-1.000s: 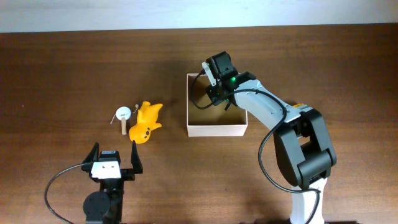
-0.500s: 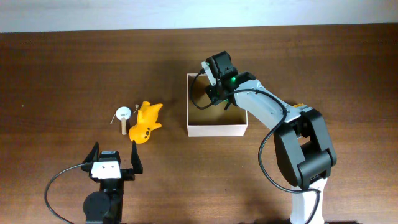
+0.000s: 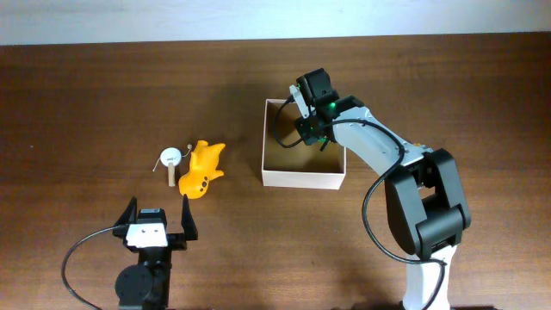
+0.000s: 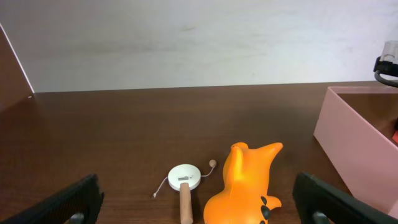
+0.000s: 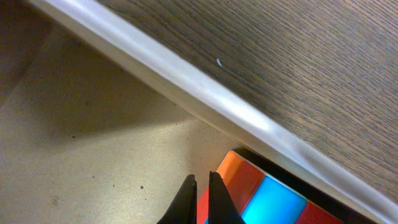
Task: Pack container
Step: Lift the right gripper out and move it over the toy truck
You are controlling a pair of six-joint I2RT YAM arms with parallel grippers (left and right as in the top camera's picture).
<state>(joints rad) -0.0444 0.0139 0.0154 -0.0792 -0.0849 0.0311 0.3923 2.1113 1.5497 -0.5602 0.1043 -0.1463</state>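
table [image 3: 86,103] dark brown wood | wall [image 4: 186,43] pale | left fingers [image 3: 158,217] released | right fingers [image 5: 191,199] seemingly clenched inside container [image 3: 303,179]

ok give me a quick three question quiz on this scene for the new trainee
1. True or false: the yellow toy lies on the table, outside the container.
2. Pick one. The right gripper is: A over the container's cardboard floor; B closed around the yellow toy; C over bare table, away from everything.
3. Fill in the gap: the left gripper stands ___, holding nothing.

Key: 1 true; 2 A; 3 open.
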